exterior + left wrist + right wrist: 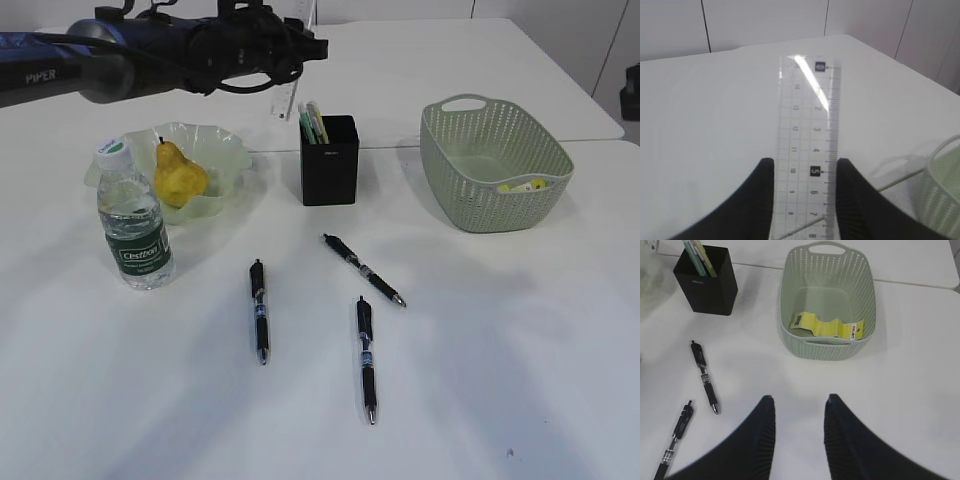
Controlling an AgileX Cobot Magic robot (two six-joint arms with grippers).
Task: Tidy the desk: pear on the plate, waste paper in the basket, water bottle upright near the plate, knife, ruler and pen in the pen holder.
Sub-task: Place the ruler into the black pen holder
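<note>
"Cestbon" on the bottle (134, 226) label; "PIPER" on the left arm (45, 75); boxed "5" on the ruler (809, 150).

The ruler (807, 150) was clear, glossy plastic catching glare. The basket (827, 300) looked matt, perforated plastic; the waste paper (827, 327) in it was crinkled and shiny. The pen holder (330, 165) was matt black, the plate (215, 150) translucent and glossy, the table (500, 380) smooth white.

A yellow pear (179, 178) lies on the translucent pale green plate (229, 150). The bottle (134, 222) has a dark green label and white cap. Sage green perforated basket (827, 271) holds bright yellow paper (826, 327). Matte black pen holder (330, 165); white surface (500, 380).
</note>
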